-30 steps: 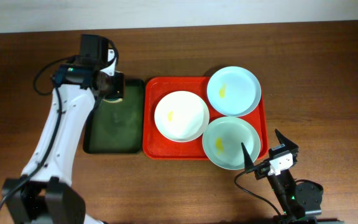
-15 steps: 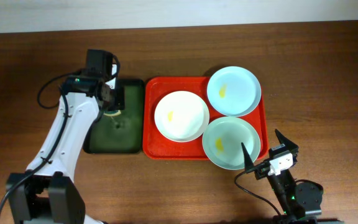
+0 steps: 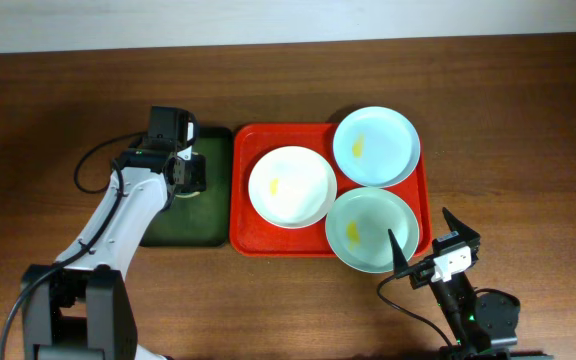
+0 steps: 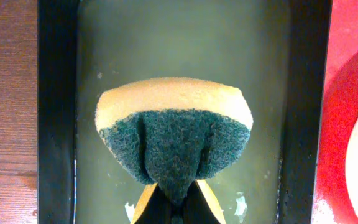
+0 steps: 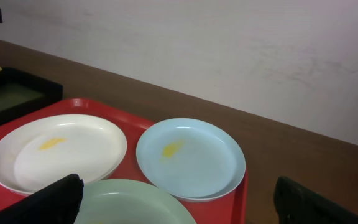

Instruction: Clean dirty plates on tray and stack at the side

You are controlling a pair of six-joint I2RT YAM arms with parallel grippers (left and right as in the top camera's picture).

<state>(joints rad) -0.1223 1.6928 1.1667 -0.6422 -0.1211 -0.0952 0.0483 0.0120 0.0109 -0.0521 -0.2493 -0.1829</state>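
my left jaws are clamped tight on a sponge (image 4: 174, 127), yellow foam with a dark green scouring face, pinched so hard that it folds into a fan in the left wrist view. it hangs over the narrow dark green tray (image 3: 183, 228), whose floor shows a wet, cloudy film. from overhead the left arm (image 3: 118, 212) reaches across the worktop (image 3: 528, 110) to the far half of that tray, and the sponge is mostly hidden under the wrist there.

the red tray (image 3: 240, 238) lies just right of the green one, long sides touching or nearly so; i cannot tell which. three plates lie on it: the white plate (image 3: 292, 186) at the left, the pale blue plate (image 3: 375, 146) in the far right corner, and the mint plate (image 3: 372, 230) in the near right corner, its rim hanging past the tray's near edge. each carries a small yellow smear. the blue and mint rims look to touch, and the white plate sits close against both.

my right jaws stand wide apart, well above the worktop just off the red tray's near right corner, pointing toward the plates. in the right wrist view the mint plate lies in the foreground between the two dark fingertips (image 5: 58, 199).
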